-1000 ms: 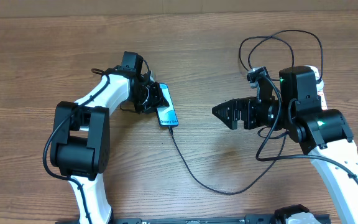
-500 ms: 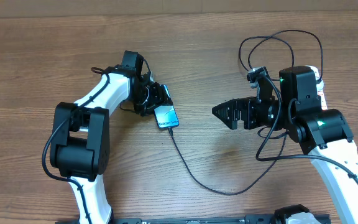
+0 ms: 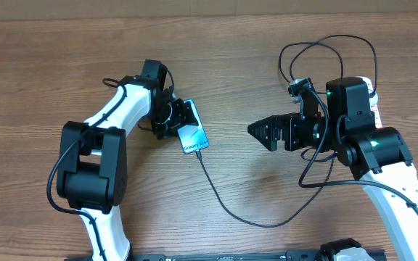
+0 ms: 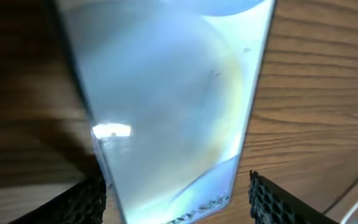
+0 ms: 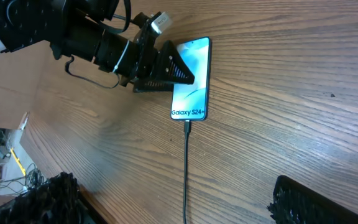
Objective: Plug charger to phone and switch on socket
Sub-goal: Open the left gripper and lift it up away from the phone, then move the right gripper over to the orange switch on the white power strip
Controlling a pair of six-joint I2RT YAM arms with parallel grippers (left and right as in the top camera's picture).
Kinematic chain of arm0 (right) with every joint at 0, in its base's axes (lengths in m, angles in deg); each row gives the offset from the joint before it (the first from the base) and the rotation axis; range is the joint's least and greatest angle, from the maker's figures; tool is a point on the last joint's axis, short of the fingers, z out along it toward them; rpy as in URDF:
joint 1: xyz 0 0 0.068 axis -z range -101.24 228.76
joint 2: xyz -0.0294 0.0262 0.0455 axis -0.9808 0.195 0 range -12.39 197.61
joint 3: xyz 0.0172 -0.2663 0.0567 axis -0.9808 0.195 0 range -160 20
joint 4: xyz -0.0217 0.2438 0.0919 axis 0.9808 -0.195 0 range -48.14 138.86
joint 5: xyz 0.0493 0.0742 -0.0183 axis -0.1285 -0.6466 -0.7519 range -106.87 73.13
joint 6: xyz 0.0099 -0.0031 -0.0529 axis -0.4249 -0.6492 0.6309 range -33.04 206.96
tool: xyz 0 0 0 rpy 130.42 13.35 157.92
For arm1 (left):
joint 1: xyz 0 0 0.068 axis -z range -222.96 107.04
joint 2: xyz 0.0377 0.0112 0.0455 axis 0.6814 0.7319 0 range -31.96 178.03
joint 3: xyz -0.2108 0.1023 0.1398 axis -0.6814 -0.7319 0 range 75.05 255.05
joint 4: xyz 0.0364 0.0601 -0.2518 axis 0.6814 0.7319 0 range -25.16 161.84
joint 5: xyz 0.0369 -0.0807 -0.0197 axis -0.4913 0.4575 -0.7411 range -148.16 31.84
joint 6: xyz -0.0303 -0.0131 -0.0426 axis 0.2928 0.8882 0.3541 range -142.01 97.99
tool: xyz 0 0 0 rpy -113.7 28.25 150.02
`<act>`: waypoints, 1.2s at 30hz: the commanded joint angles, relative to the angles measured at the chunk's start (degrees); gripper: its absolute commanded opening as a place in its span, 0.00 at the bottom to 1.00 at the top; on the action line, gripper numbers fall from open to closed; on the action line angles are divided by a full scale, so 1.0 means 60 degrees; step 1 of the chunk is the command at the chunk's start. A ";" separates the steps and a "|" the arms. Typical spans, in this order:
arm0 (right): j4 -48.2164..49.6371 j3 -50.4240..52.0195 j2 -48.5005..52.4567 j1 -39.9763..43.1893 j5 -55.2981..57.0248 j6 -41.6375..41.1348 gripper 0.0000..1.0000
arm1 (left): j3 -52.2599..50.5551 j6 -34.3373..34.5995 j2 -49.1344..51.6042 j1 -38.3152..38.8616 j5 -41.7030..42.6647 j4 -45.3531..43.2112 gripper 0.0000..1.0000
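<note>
The phone (image 3: 194,135) lies flat on the wooden table, screen lit, with "Galaxy S24+" near its lower end (image 5: 191,81). The charger's thin black cable (image 3: 223,199) has its tip in that lower end (image 5: 188,126) and curves off toward the right arm. My left gripper (image 3: 183,118) is open over the phone's far end; in the left wrist view the phone (image 4: 166,93) fills the frame between the fingers (image 4: 277,202), with a gap at the right one. My right gripper (image 3: 256,130) hangs open well right of the phone. A white, red-marked piece, likely the socket (image 3: 373,101), shows behind the right arm.
Loops of black cable (image 3: 325,47) lie behind the right arm. Bare wood table (image 3: 267,181) spreads between the two arms, crossed only by the charger cable (image 5: 186,174). The table's far edge runs along the top of the overhead view.
My left gripper's jaws have spread apart and let go of the phone. The phone has shifted slightly toward the front and turned a little. The right arm has not moved.
</note>
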State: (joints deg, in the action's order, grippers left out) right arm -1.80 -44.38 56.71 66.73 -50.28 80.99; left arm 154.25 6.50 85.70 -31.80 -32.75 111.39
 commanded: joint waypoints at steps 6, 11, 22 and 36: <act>-0.0182 -0.0087 -0.0098 0.0029 0.0506 0.0076 1.00 | -0.0044 0.0000 0.0175 -0.0091 -0.1126 0.0412 0.82; -0.0412 -0.0087 -0.0098 0.0036 0.1326 0.0000 1.00 | 0.0798 0.0029 0.0138 -0.0284 -0.0841 0.1464 0.79; -0.0393 -0.0095 -0.0098 0.1107 0.3253 -0.0787 1.00 | 0.3770 -0.0969 -0.0973 -0.0149 -0.0688 0.3228 0.79; 0.1676 -0.0095 0.0739 0.5428 0.3639 -0.0831 1.00 | 0.3971 -0.1377 -0.2871 0.0273 -0.0659 0.3107 1.00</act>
State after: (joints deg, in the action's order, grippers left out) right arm 6.71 -44.38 58.72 95.80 -29.45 76.48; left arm 177.24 -1.44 68.52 -29.92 -36.93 129.62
